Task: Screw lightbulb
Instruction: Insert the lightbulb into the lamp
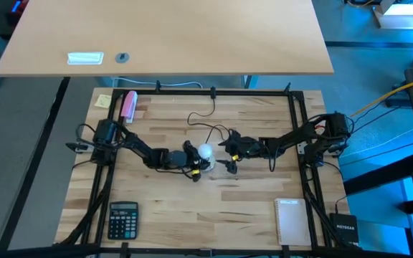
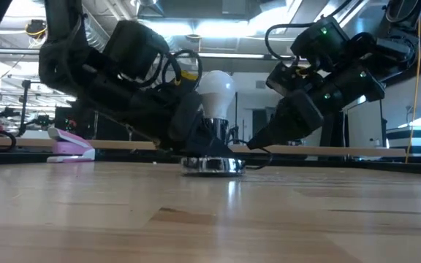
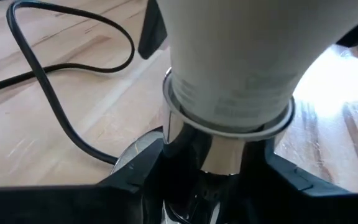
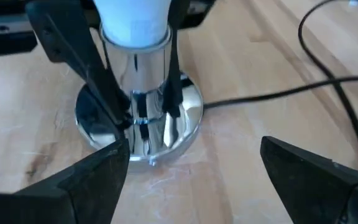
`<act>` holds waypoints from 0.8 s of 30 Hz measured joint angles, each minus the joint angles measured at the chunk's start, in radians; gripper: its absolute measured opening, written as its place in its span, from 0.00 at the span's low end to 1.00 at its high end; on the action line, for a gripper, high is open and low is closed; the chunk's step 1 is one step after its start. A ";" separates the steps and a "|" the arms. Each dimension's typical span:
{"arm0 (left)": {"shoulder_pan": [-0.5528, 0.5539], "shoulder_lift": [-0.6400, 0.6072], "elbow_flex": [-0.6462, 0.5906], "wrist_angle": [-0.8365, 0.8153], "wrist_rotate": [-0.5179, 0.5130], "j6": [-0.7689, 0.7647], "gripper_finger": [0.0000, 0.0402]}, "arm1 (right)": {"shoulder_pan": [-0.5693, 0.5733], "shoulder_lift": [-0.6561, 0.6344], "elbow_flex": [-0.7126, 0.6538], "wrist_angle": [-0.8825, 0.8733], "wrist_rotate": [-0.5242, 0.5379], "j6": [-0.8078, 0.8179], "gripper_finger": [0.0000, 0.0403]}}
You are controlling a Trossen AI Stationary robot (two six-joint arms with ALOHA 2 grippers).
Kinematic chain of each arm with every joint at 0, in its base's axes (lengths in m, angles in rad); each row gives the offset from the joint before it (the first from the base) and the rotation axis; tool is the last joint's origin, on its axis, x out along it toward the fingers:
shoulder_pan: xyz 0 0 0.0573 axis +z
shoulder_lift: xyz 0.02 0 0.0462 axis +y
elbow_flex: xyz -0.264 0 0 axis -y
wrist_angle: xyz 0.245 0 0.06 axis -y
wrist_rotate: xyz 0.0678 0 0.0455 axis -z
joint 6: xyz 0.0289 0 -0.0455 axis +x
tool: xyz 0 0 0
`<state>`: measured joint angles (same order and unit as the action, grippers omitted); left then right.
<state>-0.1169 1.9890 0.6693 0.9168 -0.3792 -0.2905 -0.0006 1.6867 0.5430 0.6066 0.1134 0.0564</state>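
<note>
Here, sitting at mid-table:
Landmark: silver socket (image 2: 212,165), standing on the wooden table (image 1: 214,208), trailing a black cord (image 1: 205,115).
Lightbulb (image 2: 216,93): standing upright in the socket, white dome uppermost, neck (image 3: 229,99) meeting the chrome collar; not showing how far threaded.
Left gripper (image 1: 192,159): reaching in just beside the socket, its 2 fingers (image 4: 79,59) flanking the chrome stem below the bulb, looking like bracing it; true contact not showing, so cannot tell.
Right gripper (image 4: 194,168): hovering just beside the socket on the opposite side, fingers spread wide, holding nothing.
Handling, as a judgement: looking light, stiff, smooth and slippery, probably fragile at the dome; calling for gentle squeezing only.
Where to grip: taking the lower shoulder of the dome, just above the collar, keeping pads level for twisting about the upright axis.
Risk: tipping the light socket or cross-threading if pushing sideways.
Elsewhere: calculator (image 1: 122,219), notepad (image 1: 290,220) and pink-and-white object (image 1: 128,105) lying well apart from the socket.
</note>
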 joint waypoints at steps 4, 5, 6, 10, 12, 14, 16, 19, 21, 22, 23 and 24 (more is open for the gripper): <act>0.002 -0.099 -0.001 -0.091 0.003 -0.002 0.41 | 0.000 -0.049 0.000 -0.012 -0.027 0.034 0.90; 0.002 -0.130 -0.001 -0.119 0.003 -0.002 0.41 | 0.000 -0.080 0.000 -0.012 -0.032 0.042 0.90; 0.002 -0.155 -0.001 -0.144 0.002 -0.006 0.41 | 0.000 -0.114 0.000 0.000 -0.039 0.047 0.90; 0.007 -0.264 -0.001 -0.216 -0.011 -0.051 0.42 | 0.000 -0.244 0.001 0.084 -0.045 0.066 0.90; 0.010 -0.310 0.000 -0.237 -0.017 -0.066 0.42 | 0.000 -0.270 0.001 0.170 -0.045 0.100 0.90; 0.010 -0.344 0.000 -0.264 -0.018 -0.070 0.42 | 0.000 -0.274 0.011 0.213 -0.044 0.125 0.90; 0.009 -0.363 0.000 -0.257 -0.019 -0.070 0.42 | 0.000 -0.264 0.057 0.191 -0.044 0.126 0.90; 0.008 -0.368 0.000 -0.253 -0.019 -0.093 0.42 | 0.000 -0.241 0.154 0.116 -0.055 0.121 0.90; 0.008 -0.364 0.000 -0.266 -0.019 -0.109 0.42 | 0.000 -0.223 0.216 0.051 -0.061 0.107 0.90; 0.009 -0.364 0.000 -0.271 -0.018 -0.115 0.42 | 0.000 -0.216 0.246 0.013 -0.061 0.098 0.90; 0.009 -0.364 0.000 -0.279 -0.019 -0.117 0.42 | 0.000 -0.209 0.270 -0.022 -0.060 0.094 0.90; 0.009 -0.364 0.000 -0.280 -0.019 -0.117 0.42 | 0.000 -0.202 0.292 -0.051 -0.061 0.093 0.90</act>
<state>-0.1081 1.6253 0.6693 0.6370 -0.3981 -0.4076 -0.0002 1.4845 0.8349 0.5555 0.0527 0.1496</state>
